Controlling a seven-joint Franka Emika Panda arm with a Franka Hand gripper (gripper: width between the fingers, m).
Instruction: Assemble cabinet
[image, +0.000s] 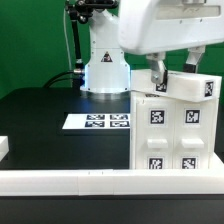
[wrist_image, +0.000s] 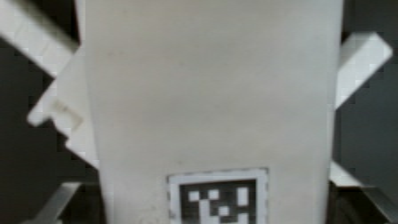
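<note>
The cabinet (image: 175, 125) is a big white box with several black-and-white tags. It stands at the exterior view's right on the black table. My gripper (image: 170, 72) is right on a separate white part lying across its top, fingers down on either side of it. In the wrist view that white part (wrist_image: 205, 90) fills the space between the grey fingers (wrist_image: 64, 198), with one tag (wrist_image: 217, 197) near the gripper (wrist_image: 210, 195). The jaws stand close against its two sides, so the gripper looks shut on it. The contact points are hidden.
The marker board (image: 100, 122) lies flat on the table beside the cabinet, toward the exterior view's left. A long low white rail (image: 80, 182) runs along the front. The arm's white base (image: 105, 70) stands at the back. A small white piece (image: 4, 148) is at the left edge.
</note>
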